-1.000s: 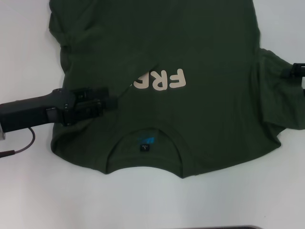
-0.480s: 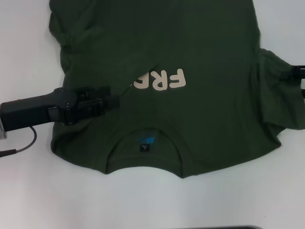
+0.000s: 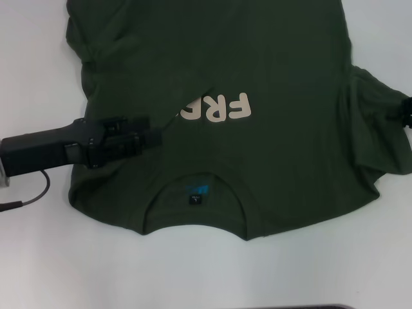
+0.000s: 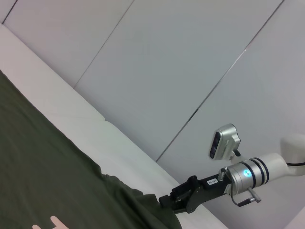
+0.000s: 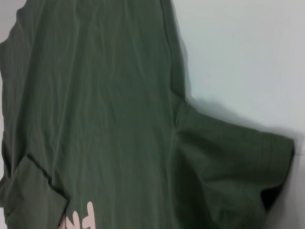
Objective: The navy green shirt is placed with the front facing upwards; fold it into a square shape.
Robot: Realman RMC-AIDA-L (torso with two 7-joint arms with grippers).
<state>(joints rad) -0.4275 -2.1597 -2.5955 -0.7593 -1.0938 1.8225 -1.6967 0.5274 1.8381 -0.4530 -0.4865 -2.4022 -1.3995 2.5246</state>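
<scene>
Across the white table (image 3: 38, 257), the navy green shirt (image 3: 283, 161) lay front up, collar toward six o'clock, its cream lettering (image 3: 222, 108) partly covered by a fold brought in from the nine o'clock side. The left gripper (image 3: 153, 137) hovered well above that folded flap, and whether its jaws were apart or clamped on cloth could not be told. The right gripper (image 3: 407, 111) sat at three o'clock by the spread sleeve (image 5: 228, 157), its jaw state equally unclear. To do this fold well, the flap's edge would best be laid straight along the shirt's length and released only once flat, then the right sleeve mirrored inward.
</scene>
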